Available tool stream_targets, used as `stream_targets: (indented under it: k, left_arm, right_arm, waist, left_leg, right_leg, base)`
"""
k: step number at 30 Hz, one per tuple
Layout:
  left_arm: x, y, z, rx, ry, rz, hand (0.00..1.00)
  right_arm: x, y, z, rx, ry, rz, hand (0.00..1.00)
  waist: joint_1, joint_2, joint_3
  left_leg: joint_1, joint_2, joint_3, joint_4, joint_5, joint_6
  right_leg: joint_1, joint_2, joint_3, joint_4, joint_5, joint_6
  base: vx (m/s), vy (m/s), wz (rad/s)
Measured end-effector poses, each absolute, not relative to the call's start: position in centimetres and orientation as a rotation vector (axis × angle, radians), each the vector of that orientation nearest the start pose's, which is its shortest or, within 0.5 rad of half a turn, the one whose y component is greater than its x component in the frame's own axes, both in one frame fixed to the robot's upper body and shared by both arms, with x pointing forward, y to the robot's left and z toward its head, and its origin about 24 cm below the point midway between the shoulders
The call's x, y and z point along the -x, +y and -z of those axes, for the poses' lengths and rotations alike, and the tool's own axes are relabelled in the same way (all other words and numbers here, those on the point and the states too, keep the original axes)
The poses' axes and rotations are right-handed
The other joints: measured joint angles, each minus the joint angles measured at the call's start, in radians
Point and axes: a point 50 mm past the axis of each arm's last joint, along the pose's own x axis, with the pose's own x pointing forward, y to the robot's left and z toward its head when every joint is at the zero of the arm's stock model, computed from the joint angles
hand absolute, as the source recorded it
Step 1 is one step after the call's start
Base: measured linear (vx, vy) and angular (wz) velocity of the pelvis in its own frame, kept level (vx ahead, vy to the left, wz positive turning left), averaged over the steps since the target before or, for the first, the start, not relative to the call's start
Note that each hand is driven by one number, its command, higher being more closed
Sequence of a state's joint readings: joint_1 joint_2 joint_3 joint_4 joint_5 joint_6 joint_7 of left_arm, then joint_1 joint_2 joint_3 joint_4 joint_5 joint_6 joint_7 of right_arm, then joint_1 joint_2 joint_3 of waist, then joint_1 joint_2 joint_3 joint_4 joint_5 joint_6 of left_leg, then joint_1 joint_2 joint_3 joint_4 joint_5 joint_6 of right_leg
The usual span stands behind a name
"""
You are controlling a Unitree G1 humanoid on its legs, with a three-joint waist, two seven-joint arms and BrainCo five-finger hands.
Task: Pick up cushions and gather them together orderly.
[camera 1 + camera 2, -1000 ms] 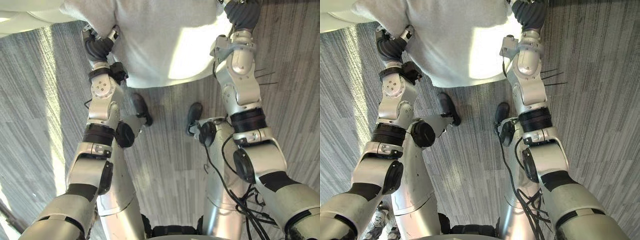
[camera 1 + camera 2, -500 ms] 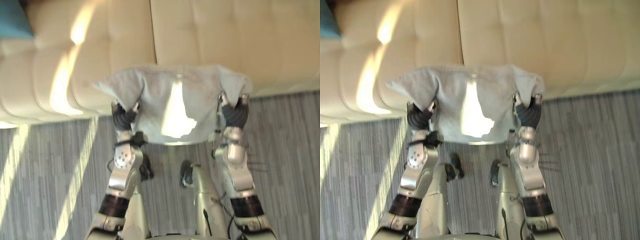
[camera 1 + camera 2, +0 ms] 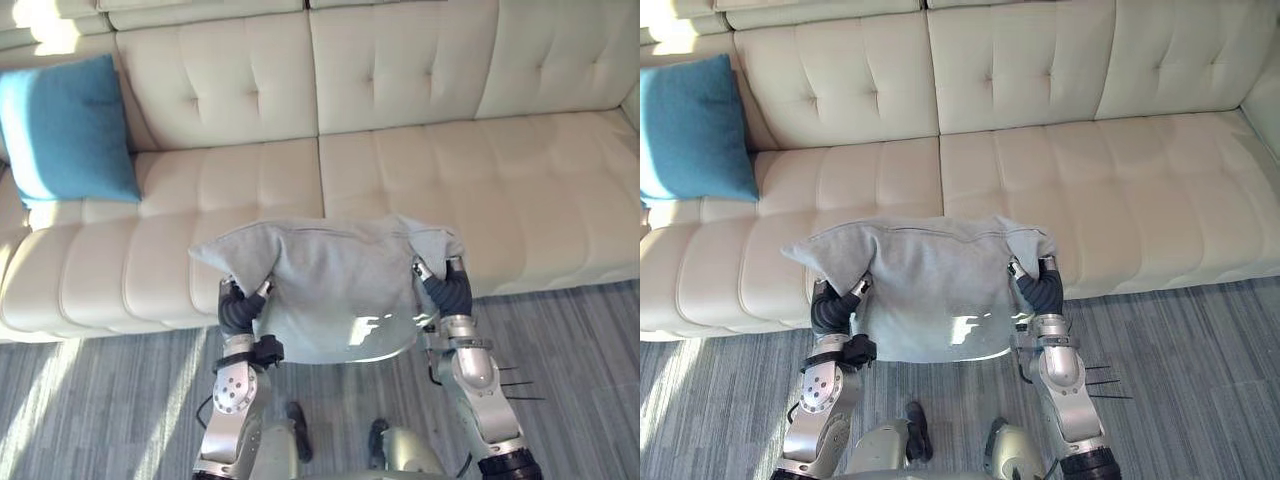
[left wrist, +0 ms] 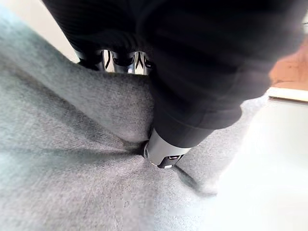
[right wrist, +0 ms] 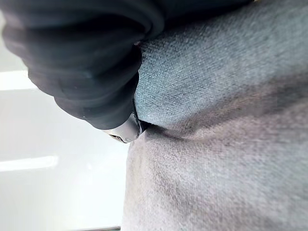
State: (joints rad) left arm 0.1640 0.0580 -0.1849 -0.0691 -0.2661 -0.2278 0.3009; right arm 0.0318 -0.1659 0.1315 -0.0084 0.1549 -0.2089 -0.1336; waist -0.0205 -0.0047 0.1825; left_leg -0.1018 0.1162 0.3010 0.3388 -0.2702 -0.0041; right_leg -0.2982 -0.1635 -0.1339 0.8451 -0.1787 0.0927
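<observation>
Cushion [image 3: 335, 290], the grey one, hangs over the sofa's [image 3: 400, 170] near edge; left hand [image 3: 240, 308] and right hand [image 3: 448, 290] each pinch a corner; blue cushion [image 3: 65, 130] leans far left, well apart; gathering seems barely begun, the pairing still undone.

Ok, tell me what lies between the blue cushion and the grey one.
Only bare sofa seat separates the blue cushion from the grey cushion, in the left eye view.
</observation>
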Motion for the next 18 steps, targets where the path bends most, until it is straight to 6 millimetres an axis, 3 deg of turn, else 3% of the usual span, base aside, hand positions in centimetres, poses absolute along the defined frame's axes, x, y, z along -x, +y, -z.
stream_targets:
  k: [2,5,6,7,8,9,11,12,13,14,15,17,18]
  left_arm:
    - [-21.6,14.4,-3.6,0.245,-0.070,-0.181,1.00]
    - [-22.2,14.2,-4.3,0.246,-0.102,-0.167,1.00]
    - [-22.4,14.1,-4.5,0.246,-0.110,-0.157,1.00]
    - [-22.5,13.8,-4.3,0.246,-0.102,-0.140,1.00]
    - [-22.4,13.2,-4.0,0.262,-0.085,-0.130,1.00]
    - [-22.5,12.4,-4.1,0.268,-0.080,-0.092,1.00]
    - [-22.9,11.3,-4.1,0.271,-0.076,-0.036,1.00]
    - [-23.0,10.9,-4.1,0.273,-0.076,-0.014,1.00]
    - [-23.0,10.5,-4.0,0.280,-0.071,0.001,1.00]
    - [-23.0,10.5,-4.1,0.283,-0.070,0.003,1.00]
    - [-23.0,10.3,-4.2,0.287,-0.076,0.015,1.00]
    - [-23.1,10.2,-4.4,0.289,-0.089,0.030,1.00]
    - [-23.3,10.1,-4.6,0.287,-0.095,0.046,1.00]
  right_arm:
    - [-24.4,-16.0,-4.7,-0.010,-0.135,0.008,1.00]
    - [-24.4,-16.7,-4.8,-0.002,-0.135,0.014,1.00]
    - [-24.2,-17.1,-4.6,0.012,-0.128,0.015,1.00]
    - [-23.9,-17.8,-4.3,0.033,-0.112,0.021,1.00]
    - [-23.8,-18.2,-4.1,0.044,-0.097,0.027,1.00]
    - [-23.5,-19.2,-3.9,0.060,-0.076,0.059,1.00]
    - [-23.1,-20.6,-3.8,0.068,-0.063,0.116,1.00]
    - [-22.8,-21.0,-3.9,0.070,-0.064,0.132,1.00]
    - [-22.6,-21.1,-4.1,0.068,-0.073,0.140,1.00]
    - [-22.6,-21.1,-4.2,0.068,-0.077,0.141,1.00]
    - [-22.2,-21.2,-4.6,0.069,-0.094,0.150,1.00]
    - [-21.8,-21.4,-5.5,0.066,-0.135,0.168,1.00]
    - [-21.9,-21.5,-5.8,0.062,-0.150,0.179,1.00]
  waist:
    - [-0.023,0.004,-0.016]
    - [-0.028,0.011,-0.014]
    - [-0.048,0.010,-0.015]
    - [-0.068,0.022,-0.016]
    - [-0.064,0.058,-0.019]
    - [-0.055,0.071,-0.024]
    - [-0.078,0.071,-0.024]
    - [-0.077,0.071,-0.024]
    - [-0.073,0.069,-0.022]
    - [-0.072,0.069,-0.023]
    - [-0.072,0.070,-0.024]
    - [-0.067,0.068,-0.024]
    - [-0.060,0.074,-0.027]
  left_leg:
    - [0.050,-0.003,-0.004,-0.026,-0.025,0.007]
    - [0.076,-0.001,-0.029,-0.051,-0.044,-0.010]
    - [0.091,-0.006,-0.051,-0.060,-0.046,-0.030]
    - [0.109,-0.014,-0.097,-0.043,-0.073,-0.081]
    - [0.111,0.008,-0.121,-0.042,-0.079,-0.087]
    - [0.123,0.011,-0.153,-0.039,-0.049,-0.133]
    - [0.098,0.018,-0.177,0.092,0.014,-0.198]
    - [0.052,0.039,-0.148,0.214,0.060,-0.198]
    - [-0.028,0.115,-0.050,0.417,0.104,-0.166]
    - [-0.038,0.131,-0.028,0.451,0.098,-0.156]
    - [-0.076,0.176,0.052,0.516,0.075,-0.117]
    - [-0.125,0.199,0.123,0.477,0.047,-0.070]
    - [-0.152,0.191,0.142,0.377,0.039,-0.057]
  right_leg:
    - [-0.074,0.011,0.027,0.023,-0.072,-0.056]
    - [-0.168,0.059,0.061,-0.197,-0.057,-0.046]
    - [-0.185,0.090,0.112,-0.378,0.027,-0.027]
    - [-0.156,0.098,0.139,-0.460,0.183,-0.068]
    - [-0.149,0.113,0.119,-0.450,0.173,-0.063]
    - [-0.149,0.106,0.106,-0.384,0.125,-0.088]
    - [-0.107,0.072,0.061,-0.333,0.071,-0.108]
    - [-0.067,0.067,0.047,-0.355,0.060,-0.111]
    - [0.015,0.066,0.034,-0.417,0.055,-0.117]
    - [0.032,0.066,0.030,-0.431,0.055,-0.117]
    - [0.084,0.061,0.014,-0.477,0.055,-0.117]
    - [0.120,0.049,0.005,-0.530,0.053,-0.116]
    - [0.125,0.043,0.006,-0.551,0.053,-0.108]
  base:
    - [0.21,-0.007,0.14]
    - [0.30,-0.095,0.24]
    - [0.39,-0.167,0.81]
    - [0.41,-0.149,0.71]
    - [0.42,-0.114,0.50]
    - [0.40,-0.112,0.38]
    - [0.41,-0.157,0.67]
    - [0.40,-0.142,0.48]
    - [0.25,-0.083,0.24]
    - [0.29,-0.071,0.16]
    - [0.22,0.001,0.18]
    - [0.21,0.044,0.10]
    - [0.12,0.137,-0.05]
